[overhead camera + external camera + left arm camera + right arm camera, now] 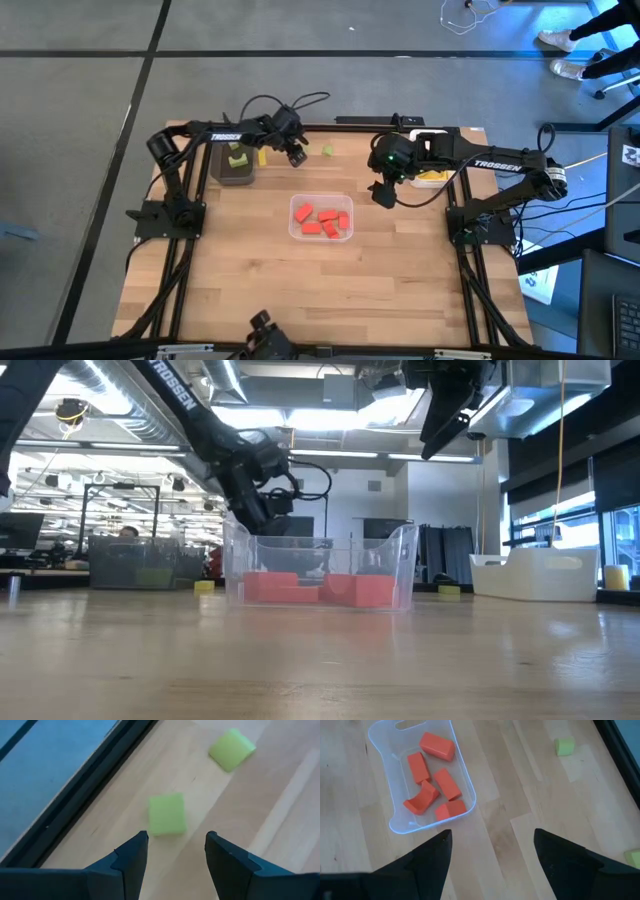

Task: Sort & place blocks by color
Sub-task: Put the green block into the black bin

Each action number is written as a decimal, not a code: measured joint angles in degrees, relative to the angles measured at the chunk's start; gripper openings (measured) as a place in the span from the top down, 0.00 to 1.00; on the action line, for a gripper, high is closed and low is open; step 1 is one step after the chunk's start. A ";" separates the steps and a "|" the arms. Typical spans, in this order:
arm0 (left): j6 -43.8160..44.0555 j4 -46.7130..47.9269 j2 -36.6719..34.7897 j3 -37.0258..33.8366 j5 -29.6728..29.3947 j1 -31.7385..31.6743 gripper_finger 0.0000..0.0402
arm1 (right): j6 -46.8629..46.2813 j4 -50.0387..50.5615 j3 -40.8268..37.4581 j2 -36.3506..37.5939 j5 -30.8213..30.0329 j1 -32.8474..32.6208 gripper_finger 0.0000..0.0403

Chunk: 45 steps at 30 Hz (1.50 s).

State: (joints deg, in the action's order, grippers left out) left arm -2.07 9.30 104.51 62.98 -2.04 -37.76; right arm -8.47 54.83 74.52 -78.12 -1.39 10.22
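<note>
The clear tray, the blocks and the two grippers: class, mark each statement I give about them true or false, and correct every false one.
1. The clear tray holds only red blocks. True.
2. The left gripper is clamped on a green block. False: its fingers stand open and empty, with a green block lying on the table just ahead of them.
3. The right gripper is open and holds nothing. True.
4. The dark grey tray is empty. False: light green blocks show inside it.
5. All green blocks are already in trays. False: at least two lie loose on the table, the second one farther off.
</note>
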 joint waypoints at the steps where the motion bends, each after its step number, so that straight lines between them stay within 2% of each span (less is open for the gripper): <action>1: 0.00 -0.50 0.15 0.00 0.00 0.02 0.54 | 0.00 0.00 0.00 0.02 0.00 0.00 0.30; 26: 0.31 -9.39 8.39 0.05 -0.33 -0.96 0.55 | 0.04 -0.35 0.00 0.00 -0.01 -0.01 0.30; 32: 0.45 -9.15 8.26 0.08 -0.45 -0.76 0.69 | 0.02 -0.37 -0.02 0.00 -0.02 0.00 0.30; 38: 1.41 -7.86 7.72 0.09 0.05 -0.79 0.70 | 0.02 -0.35 -0.02 0.00 -0.02 0.00 0.30; 45: 1.44 -0.20 1.83 -0.02 -0.42 -0.31 0.70 | 0.09 -0.37 -0.02 0.00 -0.04 -0.01 0.30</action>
State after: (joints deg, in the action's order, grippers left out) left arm -0.62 9.10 106.33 62.96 -2.46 -38.06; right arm -8.38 54.46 74.50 -78.13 -1.43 10.21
